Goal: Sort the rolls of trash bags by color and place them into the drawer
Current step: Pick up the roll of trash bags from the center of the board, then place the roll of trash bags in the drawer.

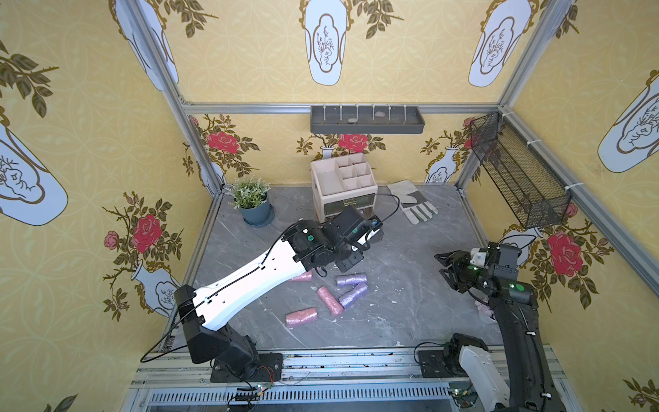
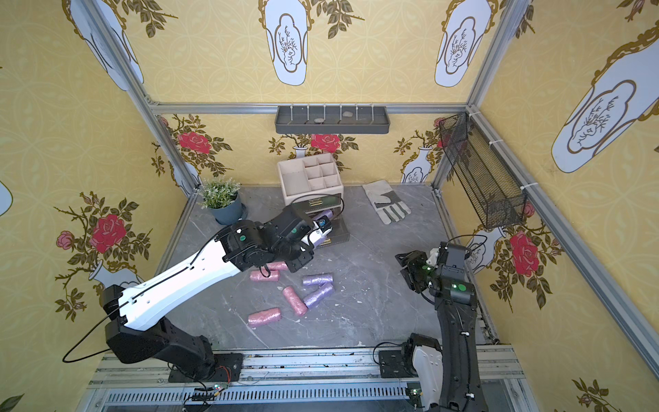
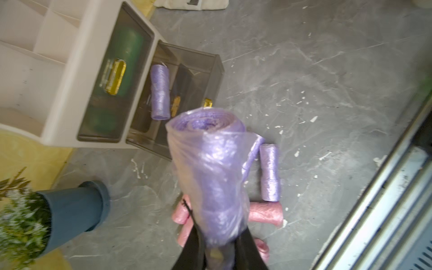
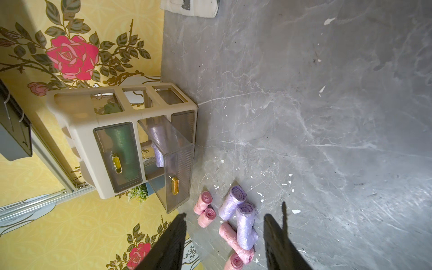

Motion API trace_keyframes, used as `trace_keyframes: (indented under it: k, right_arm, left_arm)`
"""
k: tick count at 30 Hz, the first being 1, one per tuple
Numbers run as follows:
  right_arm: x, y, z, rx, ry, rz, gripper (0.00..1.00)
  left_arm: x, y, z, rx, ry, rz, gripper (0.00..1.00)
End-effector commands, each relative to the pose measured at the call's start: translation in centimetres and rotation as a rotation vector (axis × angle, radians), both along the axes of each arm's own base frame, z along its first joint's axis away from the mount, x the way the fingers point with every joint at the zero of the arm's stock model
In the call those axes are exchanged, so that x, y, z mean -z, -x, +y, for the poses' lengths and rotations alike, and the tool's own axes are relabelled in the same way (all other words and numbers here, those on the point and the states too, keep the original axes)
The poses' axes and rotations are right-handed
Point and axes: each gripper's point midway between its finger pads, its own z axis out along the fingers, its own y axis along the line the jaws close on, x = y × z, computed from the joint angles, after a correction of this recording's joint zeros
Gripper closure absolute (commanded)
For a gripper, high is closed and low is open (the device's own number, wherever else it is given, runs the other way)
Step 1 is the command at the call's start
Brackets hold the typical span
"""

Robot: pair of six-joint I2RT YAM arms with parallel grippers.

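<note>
Nearest the top camera, the metal rail (image 1: 356, 364) along the near edge of the table carries both arm bases. From its left end the left arm (image 1: 249, 281) reaches far and rightward toward the beige chest (image 1: 326, 182), which stands at the far side of the grey table (image 1: 410, 303). The left gripper (image 3: 219, 247) is clamped on the lower end of a lilac roll (image 3: 210, 168). The roll sticks out past the gripper, raised off the table, close to the chest's pulled-out middle drawer (image 4: 178, 161). A second lilac roll (image 3: 160, 93) lies inside that drawer. The top drawer (image 4: 119, 152) is pushed in, and green rolls (image 3: 127, 53) show through its smoky front. Near the middle of the table lie two more lilac rolls (image 2: 317, 279) side by side, with four pink rolls (image 2: 264, 317) around them. The right gripper (image 4: 225, 240) hangs at the right side, well apart from the chest, its jaws standing apart with nothing between them.
</note>
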Motion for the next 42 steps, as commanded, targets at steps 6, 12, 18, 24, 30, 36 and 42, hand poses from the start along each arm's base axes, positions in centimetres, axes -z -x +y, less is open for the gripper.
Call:
trace_keyframes:
  k: [6, 12, 18, 24, 30, 36, 42]
  right_arm:
    - [-0.9, 0.2, 0.5, -0.03, -0.008, -0.045, 0.46]
    - [0.4, 0.0, 0.6, -0.04, -0.008, -0.032, 0.45]
    - [1.0, -0.7, 0.7, -0.054, -0.022, -0.027, 0.45]
    - [1.3, -0.8, 0.7, -0.057, -0.023, -0.024, 0.46]
    - [1.5, -0.9, 0.8, -0.065, -0.024, -0.019, 0.45]
    - [1.8, -1.0, 0.8, -0.064, -0.028, -0.013, 0.45]
    - [1.8, -1.1, 0.8, -0.066, -0.027, -0.014, 0.45]
  left_arm:
    - [3.9, -6.4, -1.9, 0.031, -0.13, 0.03, 0.82]
    - [7.5, -10.2, -2.8, -0.01, -0.202, 0.066, 0.82]
    - [9.1, -13.4, -3.1, -0.049, -0.246, 0.066, 0.82]
    - [10.9, -15.2, -3.8, -0.042, -0.265, 0.097, 0.81]
    - [13.4, -15.8, -4.4, -0.03, -0.293, 0.121, 0.81]
    - [14.3, -16.4, -4.4, -0.047, -0.312, 0.11, 0.79]
    - [14.8, -17.1, -4.5, -0.059, -0.314, 0.096, 0.74]
